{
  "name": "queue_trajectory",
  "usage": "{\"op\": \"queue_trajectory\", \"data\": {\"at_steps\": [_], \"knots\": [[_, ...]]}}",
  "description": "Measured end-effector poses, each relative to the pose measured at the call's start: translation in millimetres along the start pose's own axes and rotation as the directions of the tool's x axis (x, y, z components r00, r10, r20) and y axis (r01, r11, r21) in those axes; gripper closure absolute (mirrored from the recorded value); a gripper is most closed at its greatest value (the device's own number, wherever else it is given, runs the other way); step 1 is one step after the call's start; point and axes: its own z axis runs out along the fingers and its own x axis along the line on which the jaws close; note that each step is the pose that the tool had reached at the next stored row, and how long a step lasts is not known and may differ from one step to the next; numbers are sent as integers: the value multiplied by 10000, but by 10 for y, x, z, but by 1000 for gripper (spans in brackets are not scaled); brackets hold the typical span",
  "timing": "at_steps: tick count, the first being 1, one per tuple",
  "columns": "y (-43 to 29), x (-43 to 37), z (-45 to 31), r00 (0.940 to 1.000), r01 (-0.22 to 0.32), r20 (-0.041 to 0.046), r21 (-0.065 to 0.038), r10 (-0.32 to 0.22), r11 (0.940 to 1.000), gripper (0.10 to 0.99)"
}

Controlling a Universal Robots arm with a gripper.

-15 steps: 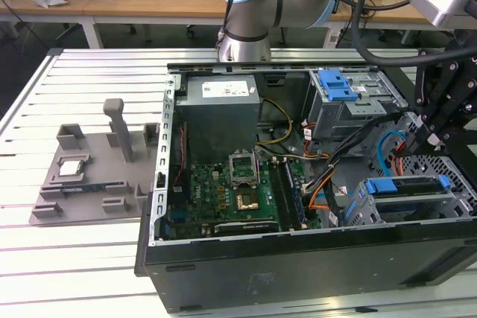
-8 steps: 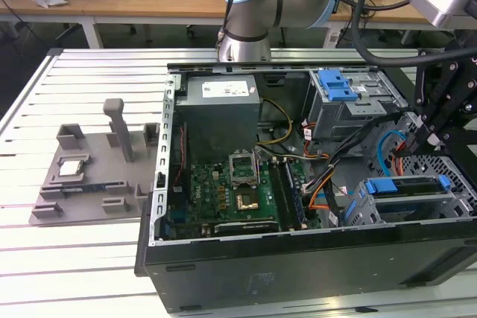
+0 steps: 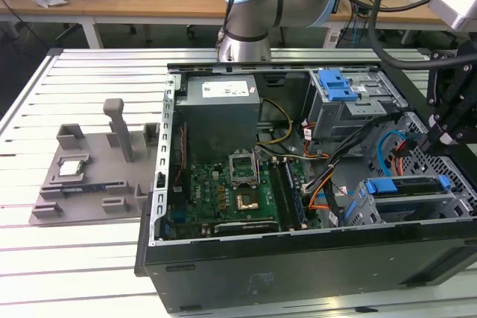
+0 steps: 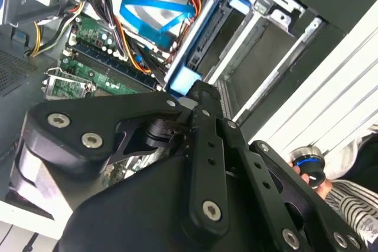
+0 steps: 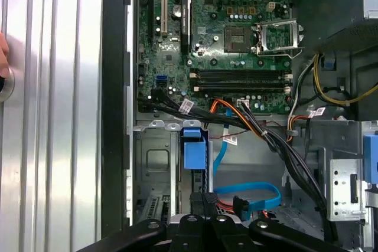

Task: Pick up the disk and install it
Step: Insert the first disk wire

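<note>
Now poised, gripper (image 5: 205,200) with jaws pressed together, near the disk (image 3: 406,188) in the case's (image 3: 298,262) corner on the slatted bench (image 3: 74,277).

Green motherboard (image 3: 216,188), blue-railed disk (image 3: 402,186), white line-striped table (image 3: 74,258).

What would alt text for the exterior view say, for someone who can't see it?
An open computer case lies on a slatted white table, green motherboard exposed. At the exterior view's right, the robot's black gripper hangs above the blue-railed disk sitting in a drive cage.
</note>
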Motion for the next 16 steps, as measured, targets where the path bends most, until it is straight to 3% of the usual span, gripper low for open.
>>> {"op": "queue_trajectory", "data": {"at_steps": [4, 8, 13, 16], "knots": [[-117, -101, 36, 10000, -1, -14, -6, 1, 10000, 980], [-236, -278, 63, 10000, -1, -40, -6, 1, 10000, 980], [-300, -437, 92, 10000, -3, -91, -8, 3, 10000, 980], [-343, -525, 164, 9999, -6, -125, -9, 6, 10000, 980]]}}
